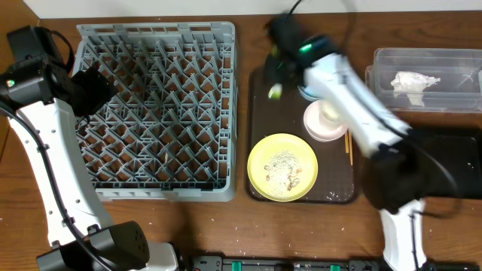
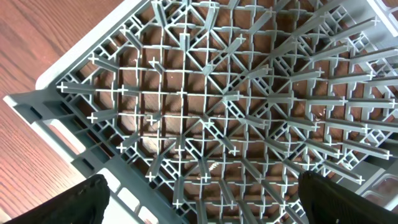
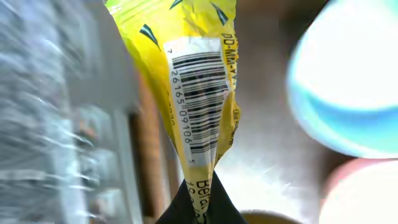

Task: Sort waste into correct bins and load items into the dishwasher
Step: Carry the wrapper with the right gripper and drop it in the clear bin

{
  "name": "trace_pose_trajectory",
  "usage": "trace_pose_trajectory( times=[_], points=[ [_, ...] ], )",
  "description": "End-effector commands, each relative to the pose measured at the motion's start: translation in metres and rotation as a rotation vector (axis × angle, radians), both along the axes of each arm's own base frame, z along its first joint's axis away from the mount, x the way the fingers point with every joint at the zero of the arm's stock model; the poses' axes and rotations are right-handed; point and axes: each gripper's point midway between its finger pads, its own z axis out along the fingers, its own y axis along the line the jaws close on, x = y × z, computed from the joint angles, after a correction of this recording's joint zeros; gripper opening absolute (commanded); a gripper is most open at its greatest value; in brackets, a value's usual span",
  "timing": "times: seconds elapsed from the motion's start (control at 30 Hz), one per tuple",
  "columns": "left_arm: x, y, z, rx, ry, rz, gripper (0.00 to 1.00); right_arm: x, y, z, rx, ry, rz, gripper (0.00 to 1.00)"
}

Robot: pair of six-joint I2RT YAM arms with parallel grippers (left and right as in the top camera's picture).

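Observation:
My right gripper (image 1: 279,74) is shut on the yellow-green snack packet (image 1: 276,92) and holds it above the brown tray's far left part. In the right wrist view the packet (image 3: 199,87) hangs from the pinched fingertips (image 3: 199,202), barcode showing. The light blue bowl (image 3: 348,81) is beside it, mostly hidden under the arm in the overhead view. The white bowl (image 1: 325,122), the yellow plate (image 1: 282,167) with rice crumbs (image 1: 286,169) and the chopsticks (image 1: 349,144) lie on the tray. My left gripper (image 2: 202,208) is open and empty over the grey dish rack (image 1: 151,105).
The clear tub (image 1: 433,102) at the back right holds crumpled white paper (image 1: 413,81). The black bin (image 1: 456,162) lies in front of it, partly hidden by my right arm. The brown tray (image 1: 339,188) sits right of the rack. The right arm is motion-blurred.

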Motion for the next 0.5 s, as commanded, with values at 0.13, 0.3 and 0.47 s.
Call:
trace_pose_trajectory(
  times=[0.13,0.3,0.47],
  points=[
    [0.0,0.003,0.002,0.005,-0.002,0.015,0.98,0.039,-0.196,0.079,-0.039,-0.128,-0.501,0.02],
    [0.0,0.003,0.002,0.005,-0.002,0.015,0.98,0.036,-0.276,0.051,-0.059,-0.028,-0.68,0.01],
    [0.0,0.003,0.002,0.005,-0.002,0.015,0.98,0.036,-0.315,0.021,-0.016,0.059,-0.748,0.19]
  ],
)
